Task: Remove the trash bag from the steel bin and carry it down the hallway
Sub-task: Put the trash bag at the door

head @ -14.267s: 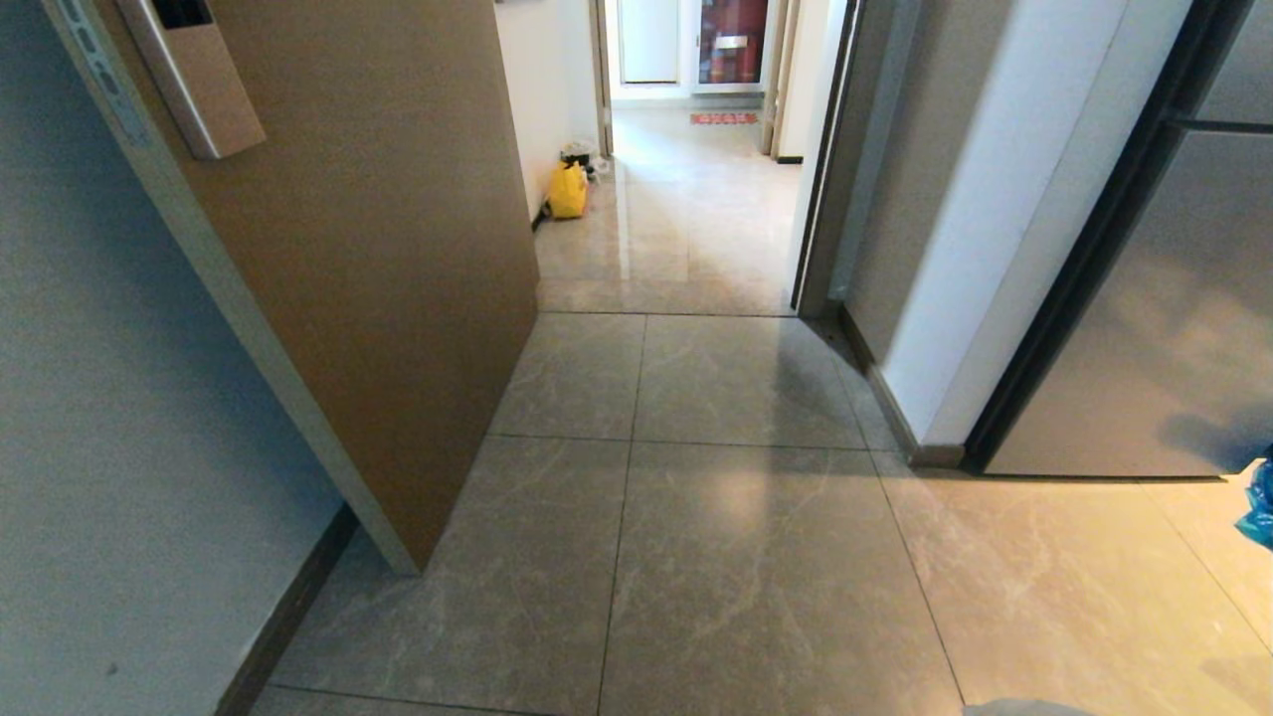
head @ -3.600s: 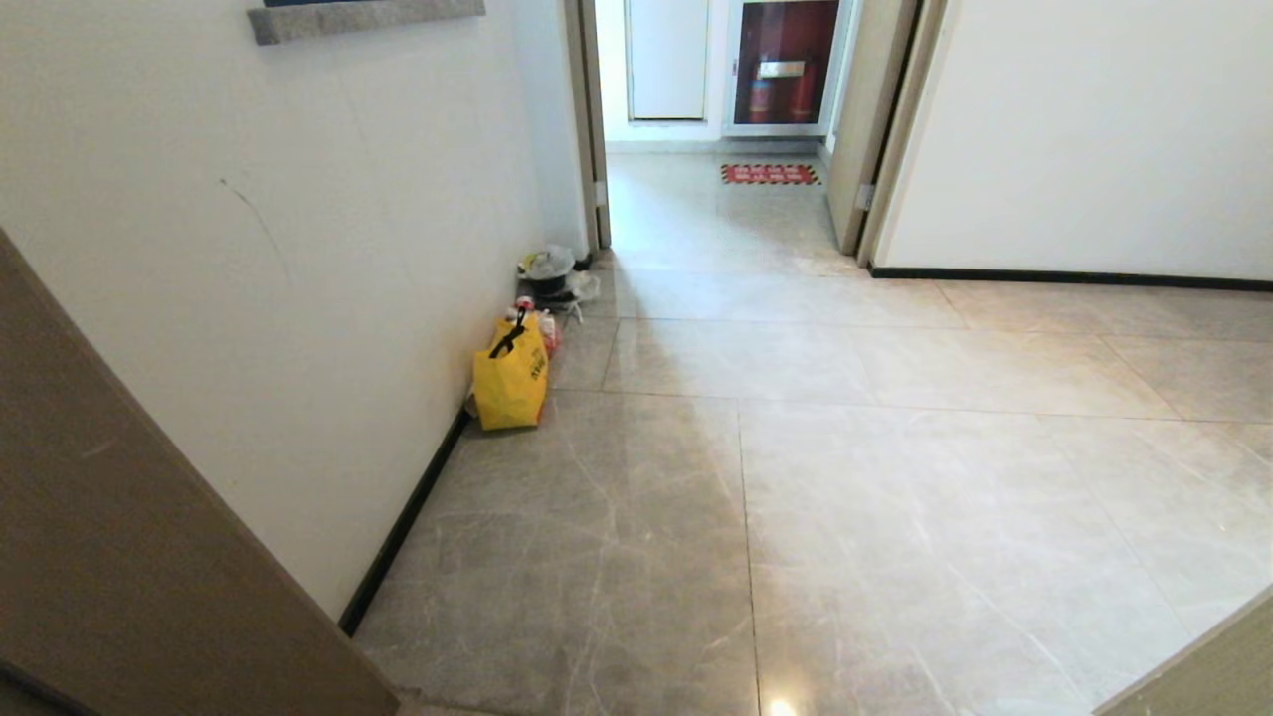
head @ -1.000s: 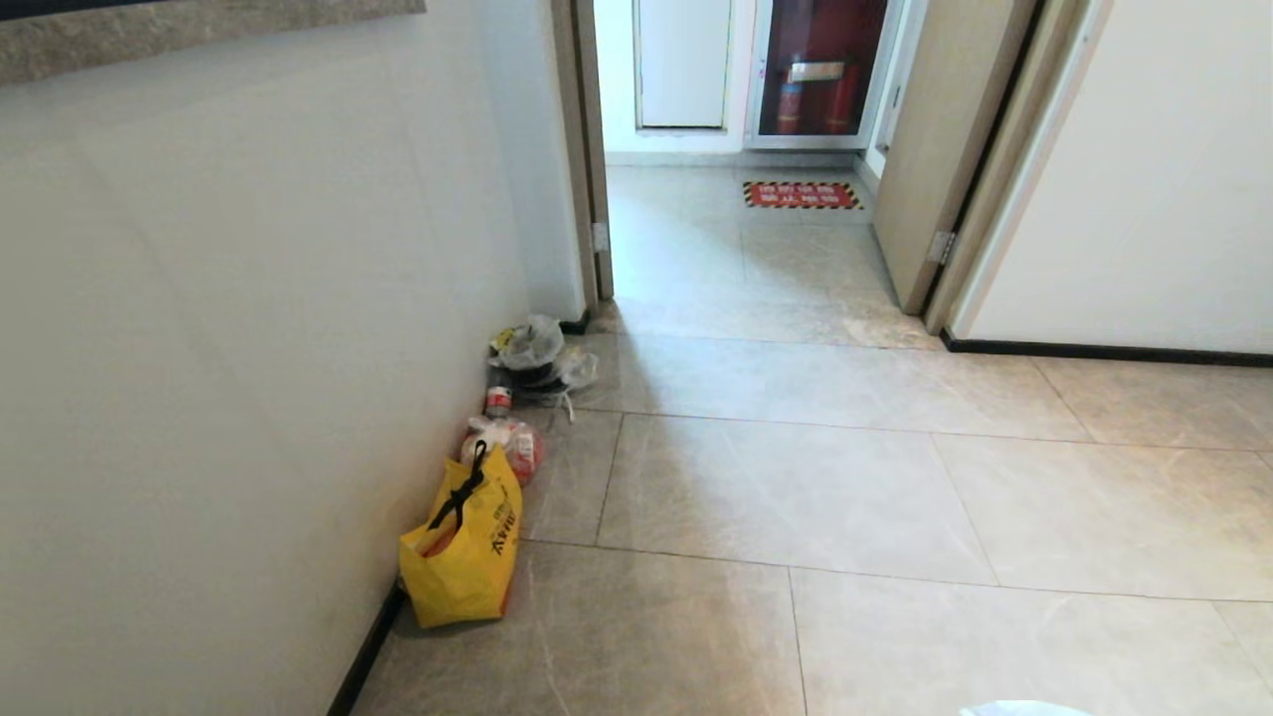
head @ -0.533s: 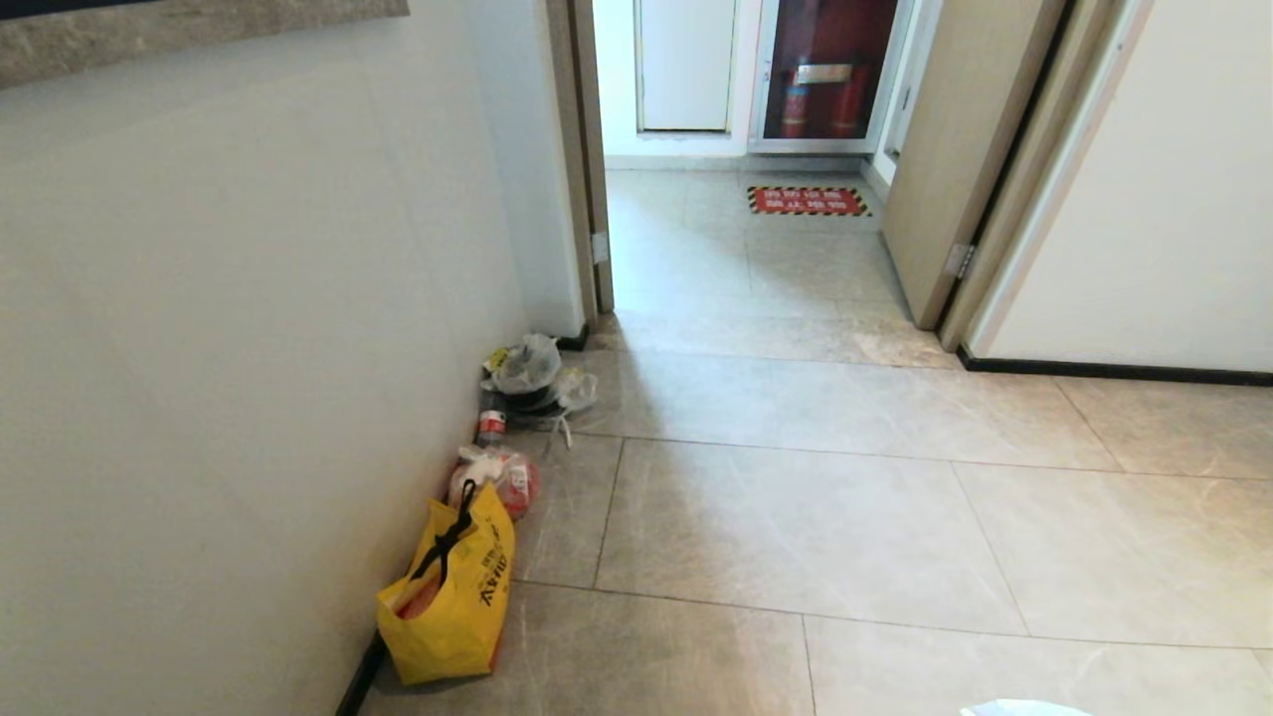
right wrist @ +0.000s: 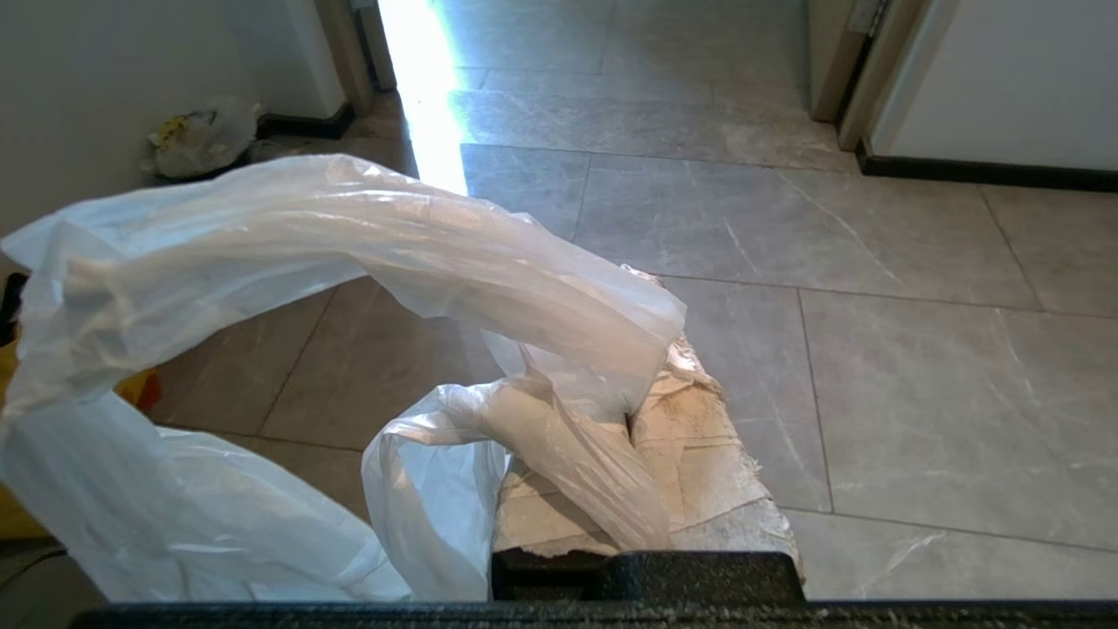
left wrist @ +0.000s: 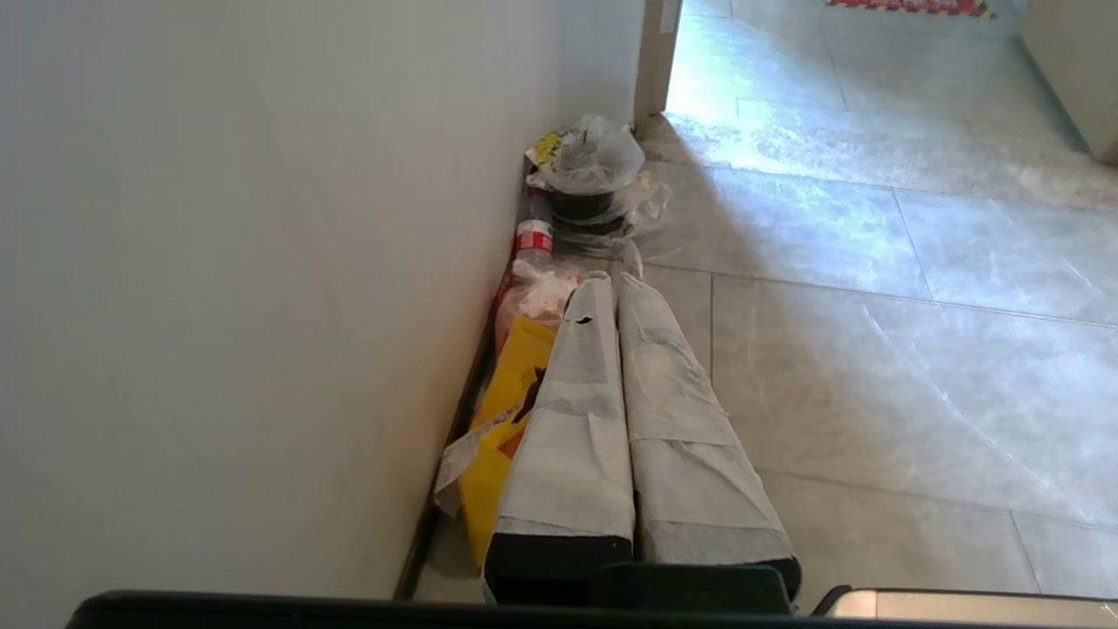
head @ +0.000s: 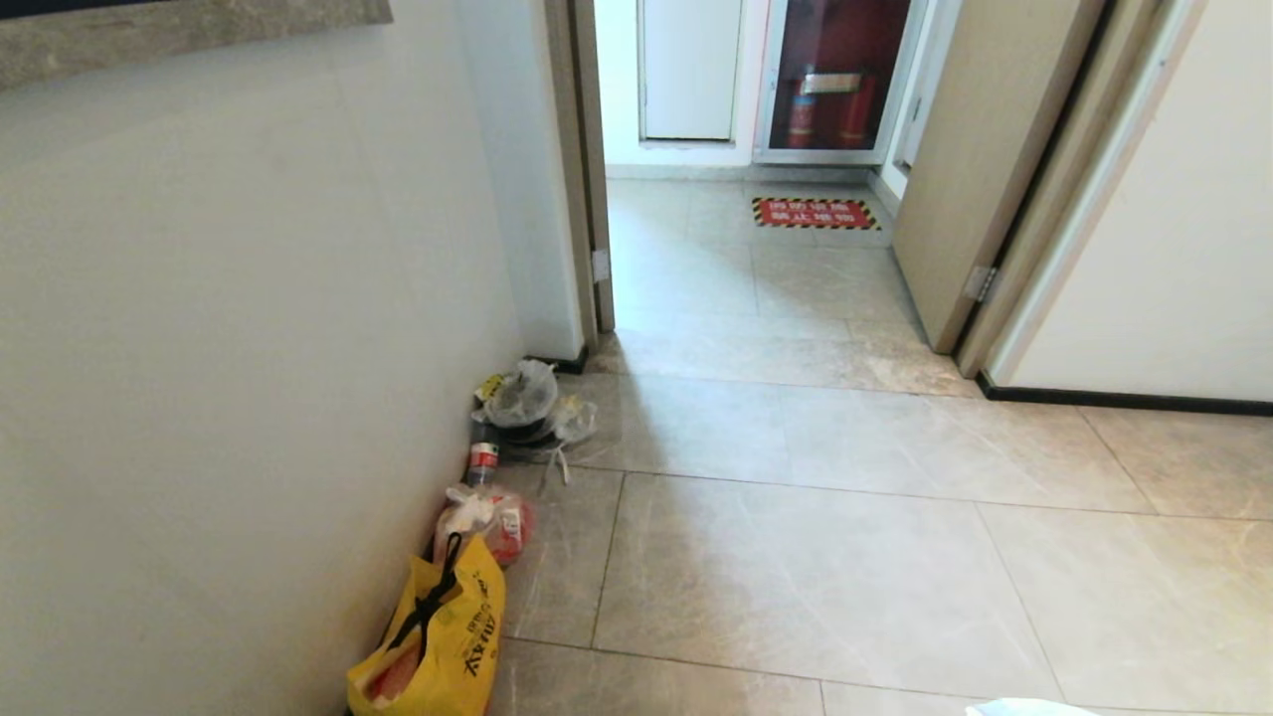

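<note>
since a moment ago the whole view has slid forward, so the camera has rolled on down the hallway [head: 816, 557]; the things by the wall only look nearer. its shiny grey tiles fill the middle, with a white wall at 9 o'clock and an open doorway at 12 o'clock.

next biggest is the trash bag [right wrist: 288, 349]. it is out of the bin and hangs from the right gripper [right wrist: 633, 437], which is shut tight on a bunch of its thin plastic. only a white scrap of it peeks in at 5 o'clock in the head view. it looks very light, soft and slippery, and thin enough to rip, so i think the twisted handle part is the best place to hold, with no sharp pulls.

then comes a yellow tote bag [head: 438, 646] at 7 o'clock, with dark writing too small to read. the left gripper [left wrist: 611, 284] is closed and holds nothing, pointing along the wall.

smaller is a pile of rubbish bags [head: 527, 403] at 8 o'clock by the door frame. smallest is a red floor sign [head: 816, 213] at 2 o'clock; its words cannot be read.
</note>
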`<state>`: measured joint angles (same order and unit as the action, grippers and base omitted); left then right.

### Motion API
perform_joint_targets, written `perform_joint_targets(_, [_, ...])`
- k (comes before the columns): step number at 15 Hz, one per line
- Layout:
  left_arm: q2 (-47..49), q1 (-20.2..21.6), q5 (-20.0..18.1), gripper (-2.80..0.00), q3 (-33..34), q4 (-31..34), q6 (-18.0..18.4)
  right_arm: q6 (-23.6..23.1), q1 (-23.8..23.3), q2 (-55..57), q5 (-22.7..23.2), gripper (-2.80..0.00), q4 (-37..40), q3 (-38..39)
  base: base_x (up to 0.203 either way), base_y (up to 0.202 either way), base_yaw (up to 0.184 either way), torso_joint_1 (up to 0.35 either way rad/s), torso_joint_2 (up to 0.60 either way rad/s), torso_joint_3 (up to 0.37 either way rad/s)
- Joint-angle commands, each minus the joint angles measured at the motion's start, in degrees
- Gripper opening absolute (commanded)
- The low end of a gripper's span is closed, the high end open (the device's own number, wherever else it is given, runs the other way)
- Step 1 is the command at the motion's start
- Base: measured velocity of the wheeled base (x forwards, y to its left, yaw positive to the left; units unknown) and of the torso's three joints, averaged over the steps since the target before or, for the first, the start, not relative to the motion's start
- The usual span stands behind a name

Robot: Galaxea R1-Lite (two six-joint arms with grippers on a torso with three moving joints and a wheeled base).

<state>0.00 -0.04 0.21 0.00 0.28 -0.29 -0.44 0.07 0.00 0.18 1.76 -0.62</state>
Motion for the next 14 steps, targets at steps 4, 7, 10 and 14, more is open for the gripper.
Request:
perform_joint_targets(4, [0.0,0.0,0.0,-2.8,0.0,0.0,-0.1,0.1,0.0,0.0,0.0,-2.8,0.0,0.0,0.191,0.0,0.001,0.001,0.0,0.003])
perform_joint_targets(7, [0.0,0.0,0.0,-2.8,0.0,0.0,-0.1,0.0,0.0,0.1,0.0,-2.8,0.0,0.0,0.189,0.0,-0.001,0.001,0.0,0.002])
perform_joint_targets(10, [0.0,0.0,0.0,-2.8,0.0,0.0,-0.1,0.1,0.0,0.1,0.0,-2.8,0.0,0.0,0.192,0.0,0.0,0.0,0.0,0.002])
perform_joint_targets(14, [0.0,0.0,0.0,-2.8,0.0,0.0,-0.1,0.0,0.1,0.1,0.0,-2.8,0.0,0.0,0.186,0.0,-0.001,0.001,0.0,0.003])
